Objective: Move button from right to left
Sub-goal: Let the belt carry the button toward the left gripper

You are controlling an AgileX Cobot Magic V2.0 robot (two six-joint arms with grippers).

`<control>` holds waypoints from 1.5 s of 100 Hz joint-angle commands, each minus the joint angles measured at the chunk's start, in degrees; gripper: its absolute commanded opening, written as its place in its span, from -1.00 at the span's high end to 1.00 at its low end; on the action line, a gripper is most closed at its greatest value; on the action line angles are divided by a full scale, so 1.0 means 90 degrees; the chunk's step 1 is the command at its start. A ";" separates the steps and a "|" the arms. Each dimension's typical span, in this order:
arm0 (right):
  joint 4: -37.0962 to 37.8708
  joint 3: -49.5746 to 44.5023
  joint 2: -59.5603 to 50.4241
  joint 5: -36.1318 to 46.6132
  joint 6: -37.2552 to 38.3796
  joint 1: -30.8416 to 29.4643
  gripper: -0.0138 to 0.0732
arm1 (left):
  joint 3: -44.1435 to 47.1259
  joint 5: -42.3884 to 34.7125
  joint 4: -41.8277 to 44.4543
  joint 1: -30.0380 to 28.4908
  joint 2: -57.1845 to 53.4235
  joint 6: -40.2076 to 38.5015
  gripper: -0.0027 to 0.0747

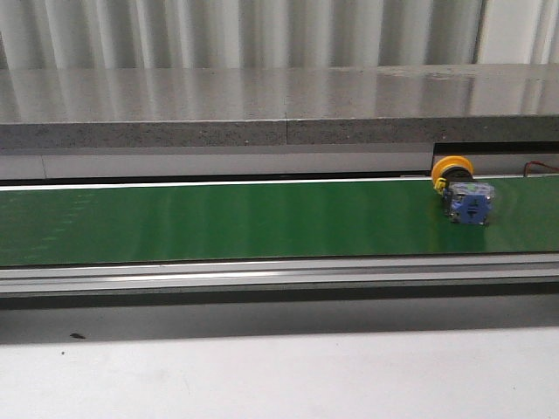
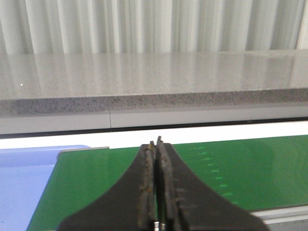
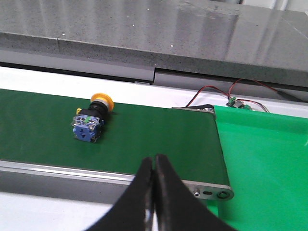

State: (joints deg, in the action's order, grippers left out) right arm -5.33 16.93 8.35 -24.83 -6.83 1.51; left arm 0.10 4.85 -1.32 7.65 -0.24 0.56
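Observation:
The button [image 1: 463, 192], with a yellow-orange cap and a blue and clear body, lies on its side on the green belt [image 1: 218, 218] near the belt's far edge, at the right. It also shows in the right wrist view [image 3: 91, 121]. My right gripper [image 3: 154, 161] is shut and empty, over the belt's near rail, to the right of the button and apart from it. My left gripper [image 2: 156, 144] is shut and empty above the belt's left end. Neither gripper shows in the front view.
A grey stone-like ledge [image 1: 262, 105] runs behind the belt. A metal rail [image 1: 262, 275] borders the belt's near side. A bright green surface [image 3: 269, 154] and red wires [image 3: 216, 91] lie past the belt's right end. A blue surface [image 2: 24, 183] lies past its left end.

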 commanded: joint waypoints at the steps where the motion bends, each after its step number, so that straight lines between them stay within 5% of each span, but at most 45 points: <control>1: -0.0023 0.0160 0.0063 0.0535 -0.0060 0.0002 0.84 | -0.0334 -0.0242 -0.0012 0.0041 -0.0110 -0.0062 0.99; 37: -0.0023 0.0160 0.0063 0.0535 -0.0060 0.0002 0.84 | -0.2498 0.2507 -0.0039 0.0041 0.1596 -0.0020 0.99; 55: -0.0023 0.0160 0.0063 0.0535 -0.0060 0.0002 0.84 | -0.3191 0.3030 -0.0039 0.0041 0.2697 -0.0020 0.92; 64: -0.0023 0.0160 0.0063 0.0535 -0.0060 0.0002 0.84 | -0.3416 0.3017 -0.0142 0.0041 0.3154 -0.0020 0.52; 80: -0.0023 0.0160 0.0063 0.0535 -0.0060 0.0002 0.84 | -0.3716 0.2856 -0.0189 0.0041 0.3788 -0.0020 -0.63; 86: -0.0023 0.0160 0.0063 0.0535 -0.0060 0.0002 0.84 | -0.3716 0.2588 -0.0189 0.0041 0.3941 -0.0020 -0.78; 103: -0.0023 0.0160 0.0063 0.0535 -0.0060 0.0002 0.84 | -0.3766 0.2108 -0.0239 0.0041 0.4242 -0.0020 -0.80; 124: -0.0023 0.0160 0.0063 0.0535 -0.0060 0.0002 0.84 | -0.4667 0.3083 -0.0426 0.0095 0.5227 -0.0020 -0.72; 150: -0.0023 0.0160 0.0063 0.0535 -0.0060 0.0002 0.84 | -0.5937 0.3605 -0.0708 0.1123 0.6925 -0.0062 -0.71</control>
State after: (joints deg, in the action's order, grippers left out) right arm -5.33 16.93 8.35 -24.83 -6.83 1.51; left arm -48.21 38.53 -6.20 14.05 58.01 0.56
